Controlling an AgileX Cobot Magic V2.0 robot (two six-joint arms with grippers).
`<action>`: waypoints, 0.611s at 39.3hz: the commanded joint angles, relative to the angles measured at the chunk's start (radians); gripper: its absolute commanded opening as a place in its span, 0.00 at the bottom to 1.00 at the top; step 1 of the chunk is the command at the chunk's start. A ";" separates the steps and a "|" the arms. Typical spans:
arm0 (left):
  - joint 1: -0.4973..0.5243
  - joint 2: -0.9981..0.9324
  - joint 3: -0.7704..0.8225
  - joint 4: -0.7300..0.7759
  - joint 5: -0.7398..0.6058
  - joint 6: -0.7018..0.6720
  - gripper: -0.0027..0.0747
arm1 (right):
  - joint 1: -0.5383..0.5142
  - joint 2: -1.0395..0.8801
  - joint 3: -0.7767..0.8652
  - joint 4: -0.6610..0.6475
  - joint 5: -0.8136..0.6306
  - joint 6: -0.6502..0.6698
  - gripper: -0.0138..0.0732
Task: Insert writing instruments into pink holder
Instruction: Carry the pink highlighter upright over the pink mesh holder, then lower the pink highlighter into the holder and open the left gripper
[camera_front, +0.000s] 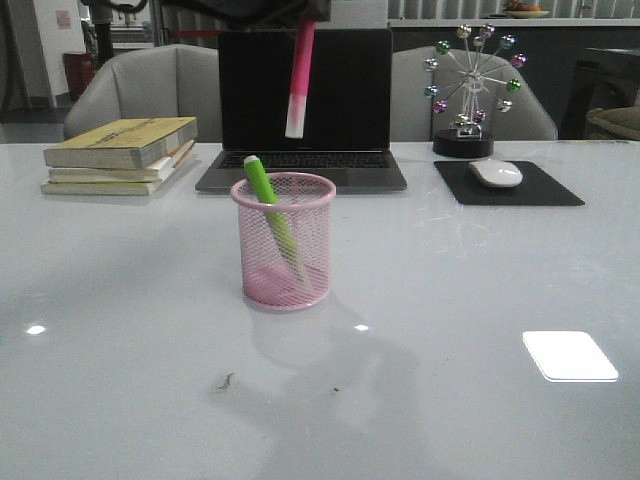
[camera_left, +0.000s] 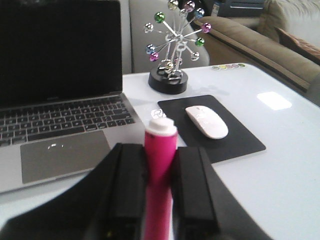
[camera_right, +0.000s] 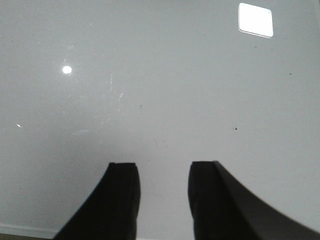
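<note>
Held high above the table (camera_front: 120, 350) in the left fingers (camera_left: 160, 200), clamped tight on its barrel: the pink marker (camera_front: 299, 80), long axis near upright, pale cap end down. Lies above and slightly behind the pink cup (camera_front: 284, 242), a little to its right. Already inside, leaning against the rim: the green marker (camera_front: 262, 182). Right fingers (camera_right: 162, 195) parted, holding nothing, high over bare table. Left arm plainly the nearer.

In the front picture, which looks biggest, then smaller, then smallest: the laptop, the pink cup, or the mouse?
1. laptop, biggest, though it sits farther back.
2. pink cup, closer to the camera, so it may look bigger than it is.
3. mouse, smallest.
</note>
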 joint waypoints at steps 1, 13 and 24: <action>-0.029 -0.058 0.046 -0.005 -0.133 -0.058 0.15 | -0.006 -0.007 -0.026 -0.021 -0.057 -0.004 0.59; -0.105 -0.058 0.166 -0.005 -0.308 -0.071 0.15 | -0.006 -0.007 -0.026 -0.037 -0.057 -0.004 0.59; -0.083 -0.058 0.177 -0.002 -0.272 -0.066 0.23 | -0.006 -0.007 -0.026 -0.038 -0.057 -0.004 0.59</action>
